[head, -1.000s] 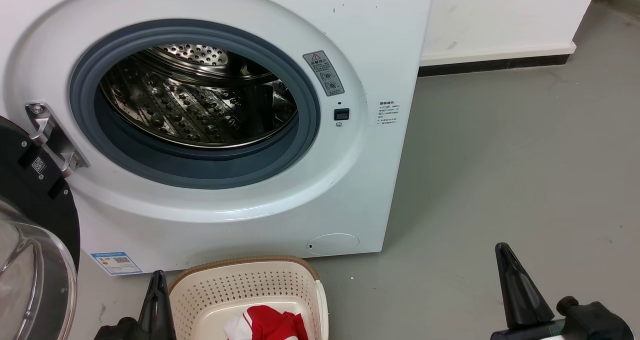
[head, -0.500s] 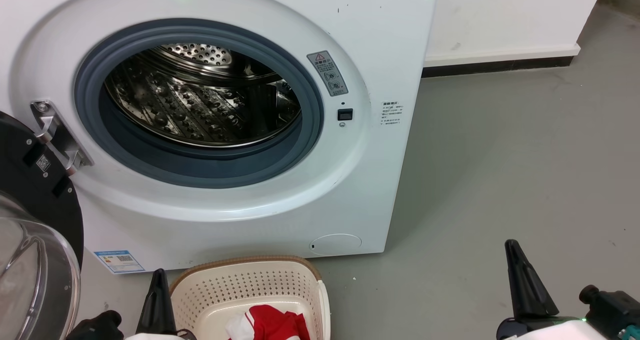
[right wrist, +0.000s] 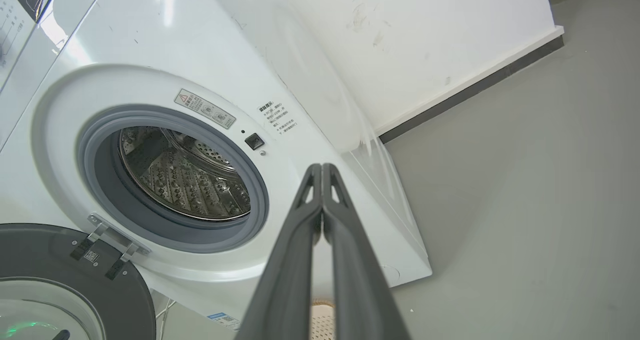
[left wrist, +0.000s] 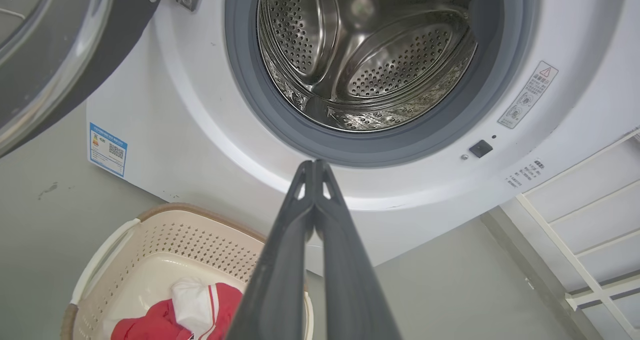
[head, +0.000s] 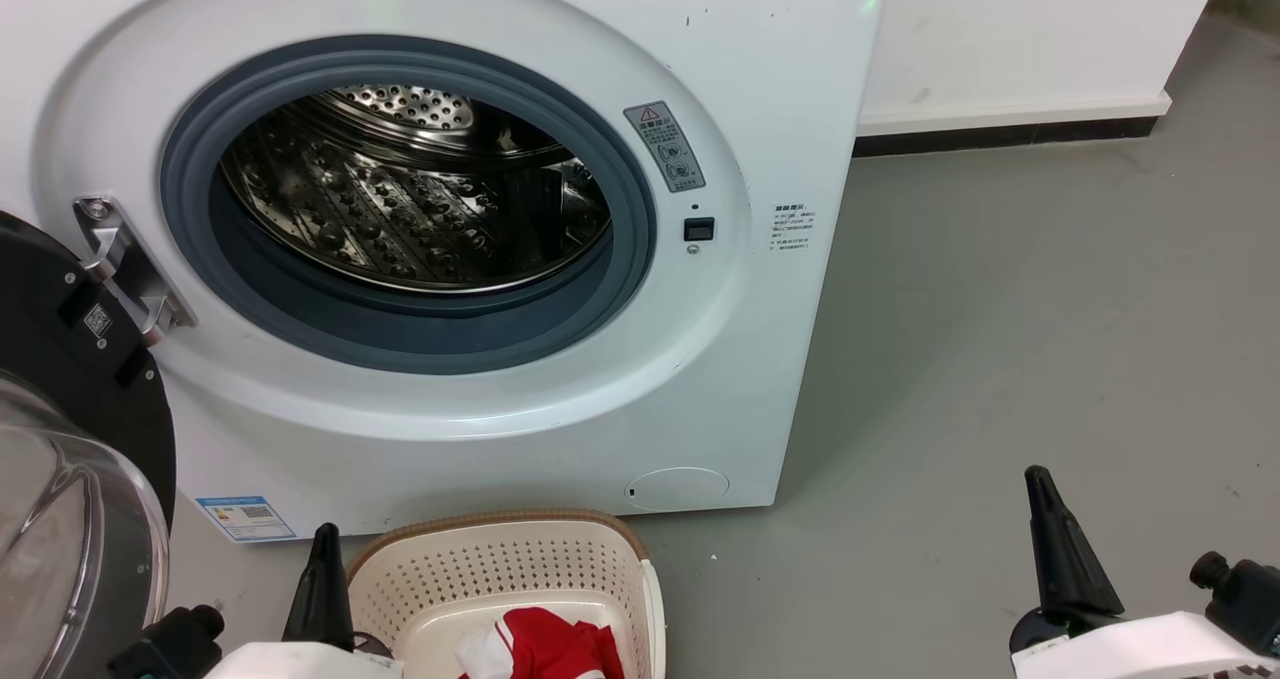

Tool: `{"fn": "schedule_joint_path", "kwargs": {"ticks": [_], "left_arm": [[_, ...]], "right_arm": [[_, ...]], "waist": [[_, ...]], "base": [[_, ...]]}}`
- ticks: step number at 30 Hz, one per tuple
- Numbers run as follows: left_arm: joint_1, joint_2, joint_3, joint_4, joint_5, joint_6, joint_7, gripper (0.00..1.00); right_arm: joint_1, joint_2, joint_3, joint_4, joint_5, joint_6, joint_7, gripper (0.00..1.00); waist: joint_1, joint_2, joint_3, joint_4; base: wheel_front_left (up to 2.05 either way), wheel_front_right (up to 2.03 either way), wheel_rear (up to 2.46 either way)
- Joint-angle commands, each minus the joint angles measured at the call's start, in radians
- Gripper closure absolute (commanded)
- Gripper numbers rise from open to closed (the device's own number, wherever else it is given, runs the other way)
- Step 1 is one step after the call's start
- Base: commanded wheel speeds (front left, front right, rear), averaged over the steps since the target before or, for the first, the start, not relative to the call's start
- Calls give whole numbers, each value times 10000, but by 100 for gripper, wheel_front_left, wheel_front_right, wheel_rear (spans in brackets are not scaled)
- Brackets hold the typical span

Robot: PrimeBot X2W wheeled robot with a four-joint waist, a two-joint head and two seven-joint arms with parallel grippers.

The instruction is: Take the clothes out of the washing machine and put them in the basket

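The white washing machine [head: 780, 79] stands with its door [head: 70, 519] swung open at the left; its steel drum [head: 400, 199] shows bare metal. Red and white clothes [head: 545, 644] lie in the cream basket [head: 500, 559] on the floor before the machine. My left gripper [head: 322, 584] is shut with nothing in it, just left of the basket's rim. In the left wrist view its tips [left wrist: 314, 165] point at the grey ring [left wrist: 370, 147], with the clothes [left wrist: 185, 310] in the basket [left wrist: 165, 240] below. My right gripper [head: 1050, 549] is shut and empty over the floor at the lower right, its tips [right wrist: 321, 168] touching.
Grey floor [head: 1050, 309] stretches to the right of the machine. A white wall with a dark baseboard [head: 1000, 134] runs behind. A white frame [left wrist: 585, 220] stands at the right in the left wrist view.
The whole head view has shifted slightly, so the camera moved. Both grippers sit a little further right and higher in the picture, with more of the pale forearms showing.
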Motion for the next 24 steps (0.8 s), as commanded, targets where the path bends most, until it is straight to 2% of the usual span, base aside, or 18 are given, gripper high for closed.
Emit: {"fn": "schedule_joint_path", "kwargs": {"ticks": [1, 24], "left_arm": [[-263, 84, 20, -78, -270, -67, 55, 100], [-868, 137, 121, 391, -3489, -505, 787, 100]], "right_arm": [[-278, -75, -30, -43, 310, -2, 59, 100], [-879, -144, -322, 645, 3649, -2, 779, 100]], "waist": [[0, 0, -1, 5], [0, 0, -23, 182]], "base": [[0, 0, 0], [0, 0, 0]]}}
